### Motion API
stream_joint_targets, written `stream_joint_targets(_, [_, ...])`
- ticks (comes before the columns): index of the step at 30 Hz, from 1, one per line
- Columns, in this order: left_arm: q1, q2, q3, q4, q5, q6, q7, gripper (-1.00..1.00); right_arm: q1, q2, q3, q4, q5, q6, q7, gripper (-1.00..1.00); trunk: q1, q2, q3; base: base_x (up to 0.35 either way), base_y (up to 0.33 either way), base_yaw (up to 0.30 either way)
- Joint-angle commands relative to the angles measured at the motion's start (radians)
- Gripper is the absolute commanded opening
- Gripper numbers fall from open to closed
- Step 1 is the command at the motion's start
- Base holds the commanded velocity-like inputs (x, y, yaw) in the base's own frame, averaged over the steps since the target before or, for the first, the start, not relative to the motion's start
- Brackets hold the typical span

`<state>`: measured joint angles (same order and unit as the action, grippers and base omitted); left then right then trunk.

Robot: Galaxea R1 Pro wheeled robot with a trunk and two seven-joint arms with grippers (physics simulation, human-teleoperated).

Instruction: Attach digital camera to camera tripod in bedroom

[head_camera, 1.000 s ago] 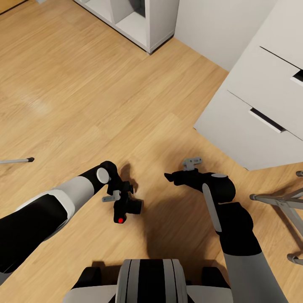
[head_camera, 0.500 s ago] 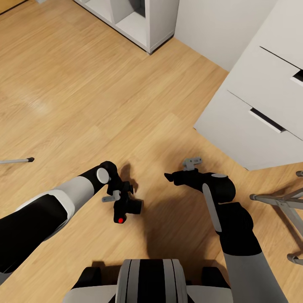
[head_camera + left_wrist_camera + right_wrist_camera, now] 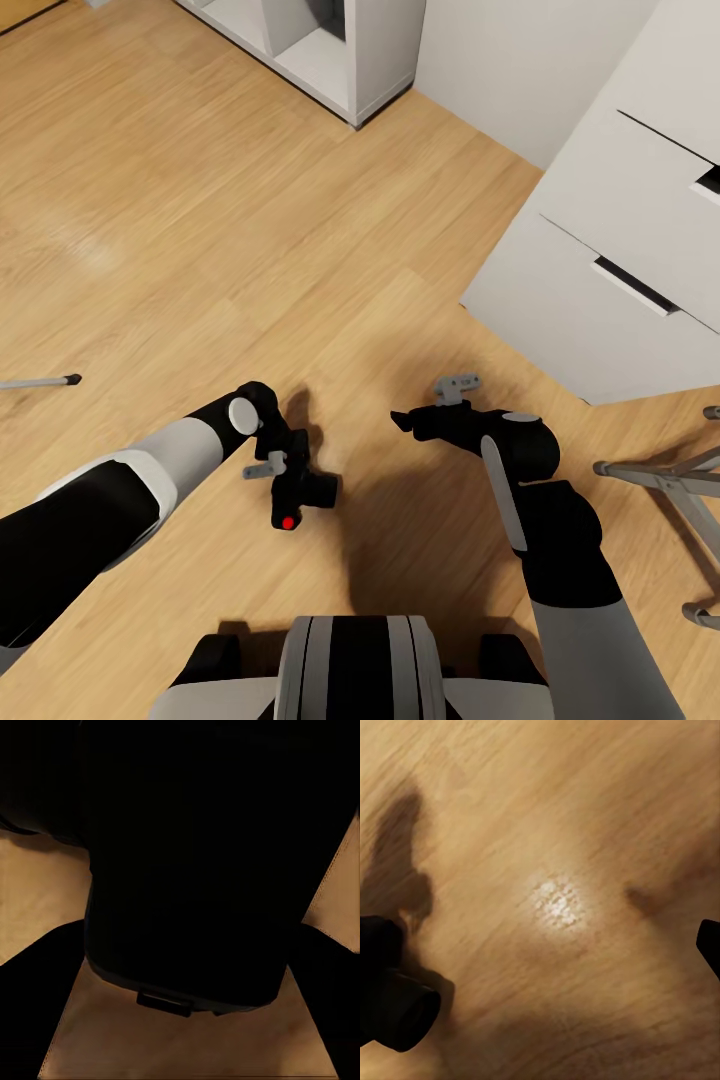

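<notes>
My left gripper (image 3: 284,470) is shut on the digital camera (image 3: 303,491), a small black body with a stubby lens and a red dot, held low over the wood floor just ahead of my base. In the left wrist view the camera's dark body (image 3: 180,870) sits between the fingers. My right gripper (image 3: 404,421) hovers open and holding nothing to the right of the camera, pointing toward it. One of its fingertips (image 3: 711,945) shows at the edge of the right wrist view, with the camera's lens (image 3: 397,1009) across from it. A silver-grey tripod leg with a black foot (image 3: 42,381) pokes in at the far left.
A white drawer chest (image 3: 620,240) stands at the right, white cube shelves (image 3: 330,50) at the back. A low grey metal frame with flat feet (image 3: 665,480) lies at the right edge, close to my right arm. Light wood plank floor (image 3: 180,220) spreads ahead and left.
</notes>
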<state>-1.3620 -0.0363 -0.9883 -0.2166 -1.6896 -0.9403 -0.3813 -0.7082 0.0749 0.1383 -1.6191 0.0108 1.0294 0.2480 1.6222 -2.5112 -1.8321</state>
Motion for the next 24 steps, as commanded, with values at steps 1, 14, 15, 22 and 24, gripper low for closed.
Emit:
stream_joint_targets(1, [-0.001,0.000,0.001,-0.001,0.006,-0.002,-0.007,-1.00,0.000,0.000,0.000,-0.001,0.001,0.004,0.002,1.00,0.000,0.000,0.000,0.000,0.000,0.000])
stream_joint_targets(14, [-0.003,-0.001,0.005,-0.004,0.008,-0.002,-0.018,-1.00,0.000,0.000,0.000,-0.001,0.001,0.004,0.002,1.00,0.000,0.000,0.000,0.000,0.000,0.000])
stream_joint_targets(15, [-0.004,-0.001,0.005,-0.005,0.008,-0.001,-0.018,-1.00,0.000,0.000,0.000,-0.001,0.001,0.004,0.002,1.00,0.000,0.000,0.000,0.000,0.000,0.000])
stream_joint_targets(22, [-0.031,0.009,0.010,-0.014,0.011,0.000,-0.026,-1.00,-0.002,-0.003,-0.004,-0.001,0.001,0.008,0.004,1.00,0.000,0.000,0.000,0.000,0.000,0.000])
stream_joint_targets(24, [-0.031,0.009,0.010,-0.014,0.011,0.000,-0.026,-1.00,-0.002,-0.003,-0.004,-0.001,0.001,0.008,0.004,1.00,0.000,0.000,0.000,0.000,0.000,0.000])
